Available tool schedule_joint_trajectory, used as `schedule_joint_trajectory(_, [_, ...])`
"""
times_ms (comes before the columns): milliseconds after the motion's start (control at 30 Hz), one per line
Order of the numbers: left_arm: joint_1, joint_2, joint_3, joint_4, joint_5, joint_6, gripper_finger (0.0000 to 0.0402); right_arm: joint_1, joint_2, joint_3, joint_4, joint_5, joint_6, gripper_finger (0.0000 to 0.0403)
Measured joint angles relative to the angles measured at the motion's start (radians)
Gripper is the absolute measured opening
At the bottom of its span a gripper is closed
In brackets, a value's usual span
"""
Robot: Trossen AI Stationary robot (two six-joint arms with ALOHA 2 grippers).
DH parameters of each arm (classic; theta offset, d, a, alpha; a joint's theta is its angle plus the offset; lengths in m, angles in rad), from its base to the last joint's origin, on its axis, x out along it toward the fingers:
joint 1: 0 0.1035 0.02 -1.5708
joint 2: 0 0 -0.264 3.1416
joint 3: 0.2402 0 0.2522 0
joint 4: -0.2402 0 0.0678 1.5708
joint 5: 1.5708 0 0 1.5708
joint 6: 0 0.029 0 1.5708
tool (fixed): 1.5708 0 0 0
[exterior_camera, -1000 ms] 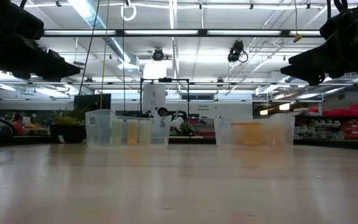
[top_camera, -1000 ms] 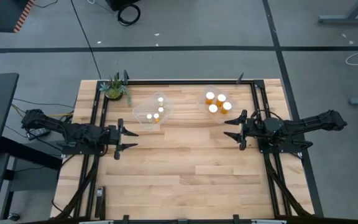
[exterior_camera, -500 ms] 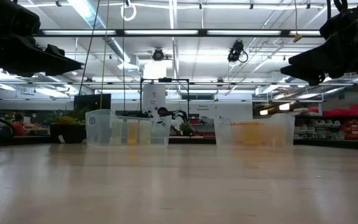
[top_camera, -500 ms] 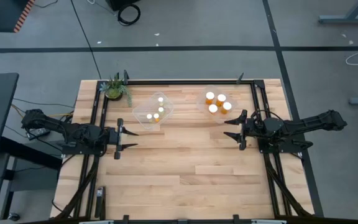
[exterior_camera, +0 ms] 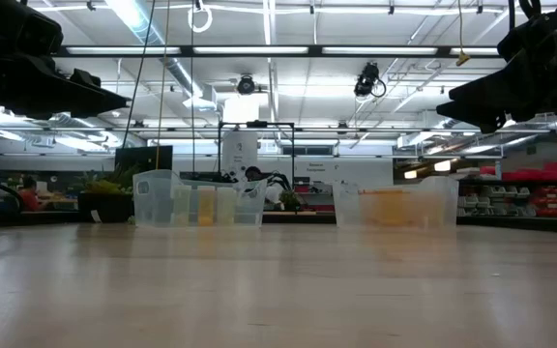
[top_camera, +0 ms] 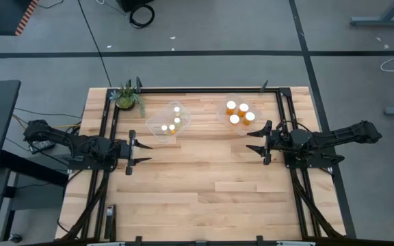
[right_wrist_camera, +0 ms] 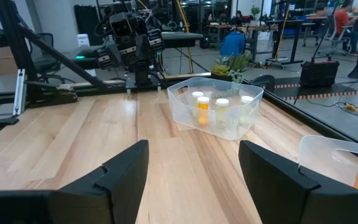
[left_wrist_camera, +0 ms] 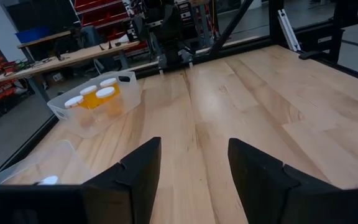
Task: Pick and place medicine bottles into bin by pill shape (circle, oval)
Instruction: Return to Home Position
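High view: four orange bottles [top_camera: 240, 113] stand in the right bin [top_camera: 223, 113] and four small white-capped bottles [top_camera: 172, 121] in the left bin [top_camera: 154, 121], all caps up with long axes vertical. The left gripper [top_camera: 148, 152] and right gripper [top_camera: 250, 141] hover at the table's [top_camera: 204, 184] sides.

Low view: both bins sit far back.

Left wrist view: fingers [left_wrist_camera: 135, 177] apart, empty.

Right wrist view: likewise spread, holding nothing.

The bottles look light, stiff and slick, best pinched across the body under the cap.
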Motion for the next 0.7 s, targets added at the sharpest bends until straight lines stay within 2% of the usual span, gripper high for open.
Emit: schedule_joint_trajectory(700, [0.000, 0.000, 0.000, 0.000, 0.000, 0.000, 0.0192, 0.000, 0.000, 0.000, 0.000, 0.000, 0.000, 0.0257])
